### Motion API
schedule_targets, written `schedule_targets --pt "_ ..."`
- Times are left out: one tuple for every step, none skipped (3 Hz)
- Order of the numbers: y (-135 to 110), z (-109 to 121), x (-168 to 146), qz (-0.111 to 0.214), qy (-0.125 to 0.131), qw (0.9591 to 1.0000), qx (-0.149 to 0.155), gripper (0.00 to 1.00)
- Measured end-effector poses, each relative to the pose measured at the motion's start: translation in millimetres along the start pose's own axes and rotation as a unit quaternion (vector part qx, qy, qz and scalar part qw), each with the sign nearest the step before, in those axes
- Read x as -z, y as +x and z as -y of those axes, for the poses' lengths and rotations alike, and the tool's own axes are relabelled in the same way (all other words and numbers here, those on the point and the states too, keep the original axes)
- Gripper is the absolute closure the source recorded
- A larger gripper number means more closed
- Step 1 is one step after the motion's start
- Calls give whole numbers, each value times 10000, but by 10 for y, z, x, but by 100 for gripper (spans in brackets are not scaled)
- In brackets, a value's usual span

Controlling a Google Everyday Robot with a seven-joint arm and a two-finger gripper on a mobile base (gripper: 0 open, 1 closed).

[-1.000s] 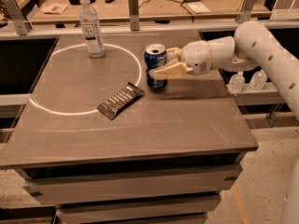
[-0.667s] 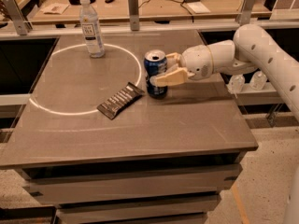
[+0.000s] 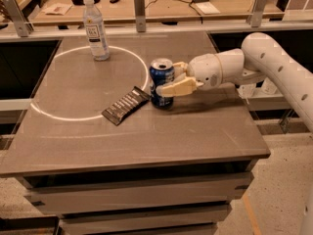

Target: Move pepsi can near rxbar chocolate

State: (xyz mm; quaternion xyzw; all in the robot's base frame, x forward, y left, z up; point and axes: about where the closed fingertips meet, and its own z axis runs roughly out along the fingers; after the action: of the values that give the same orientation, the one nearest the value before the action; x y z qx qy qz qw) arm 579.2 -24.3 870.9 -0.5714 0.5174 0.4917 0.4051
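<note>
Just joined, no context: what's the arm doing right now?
The gripper reaches in from the right and is closed around the pepsi can. The can stands upright just beside the rxbar chocolate, which lies flat on the table. A clear bottle stands at the back left.

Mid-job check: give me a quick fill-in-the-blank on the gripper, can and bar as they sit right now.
1. The gripper, reaching in from the right of the picture, is shut on the ____.
2. The can is ____, its silver top facing up.
3. In the picture, the bar lies flat on the table just to the ____ of the can.

Missing words: can; upright; left
</note>
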Motion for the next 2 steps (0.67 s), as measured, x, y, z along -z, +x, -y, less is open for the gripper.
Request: schedule_targets --pt "21 -19 -8 54 20 10000 -49 82" --pt "15 -19 -8 60 17 10000 -46 60"
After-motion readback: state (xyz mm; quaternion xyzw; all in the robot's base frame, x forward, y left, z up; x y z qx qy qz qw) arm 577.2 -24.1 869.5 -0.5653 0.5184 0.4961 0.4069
